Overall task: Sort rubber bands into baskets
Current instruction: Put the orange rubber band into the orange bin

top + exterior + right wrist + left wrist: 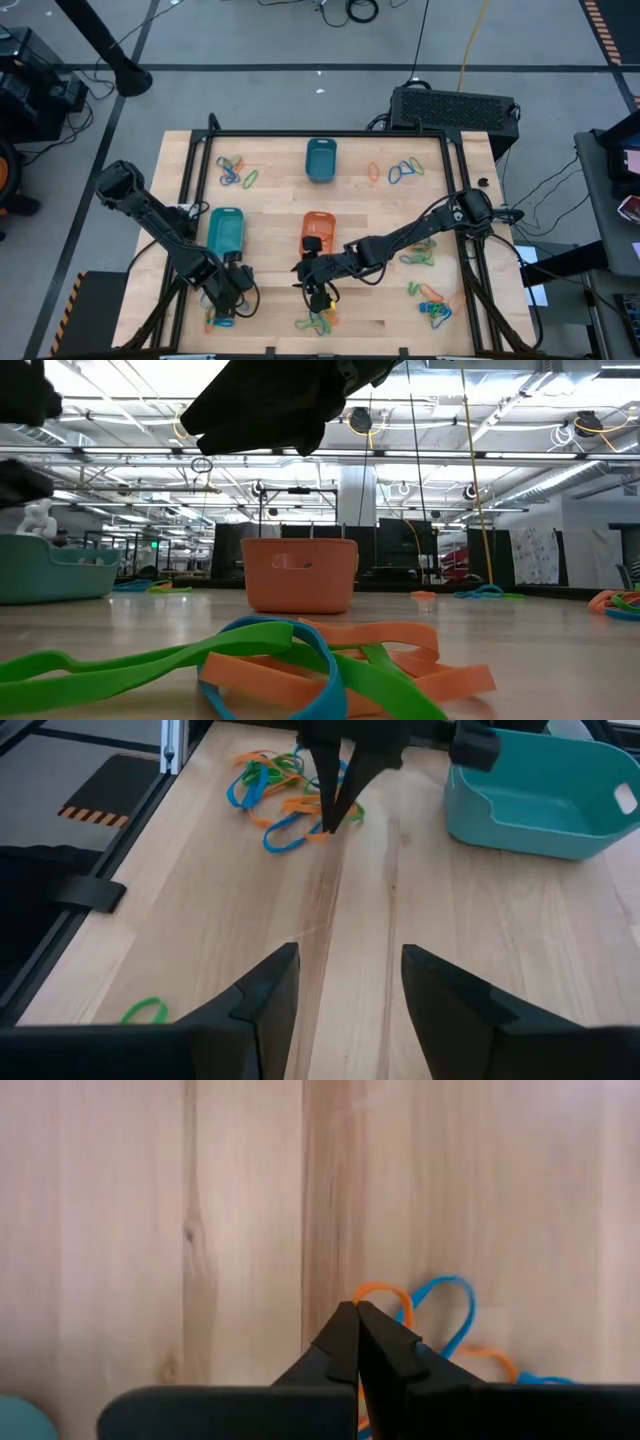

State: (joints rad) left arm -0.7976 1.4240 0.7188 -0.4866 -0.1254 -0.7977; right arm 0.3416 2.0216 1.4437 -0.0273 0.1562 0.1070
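My left gripper (224, 305) stands at the table's front left, pointing down, shut on an orange rubber band (381, 1292) from a small pile of orange, blue and green rubber bands (285, 795). The turquoise basket (225, 232) stands just beyond it. My right gripper (320, 295) hovers open and holds nothing near the front centre, close to the orange basket (318, 230). A dark teal basket (321, 158) stands at the far centre. More rubber bands (300, 660) lie below my right gripper. My left gripper pinches the orange band between its two fingertips (345, 1335), coming from above and pointing steeply down. A small arc of the loop (392, 1293) sticks out past the tips. The rest of the band is hidden behind the fingers; whether it is clear of the table I cannot tell.
Other heaps of rubber bands lie at the far left (235, 172), far right (400, 172), right (418, 255) and front right (432, 305). A black frame (330, 134) borders the wooden table. Bare wood shows between the baskets and the heaps.
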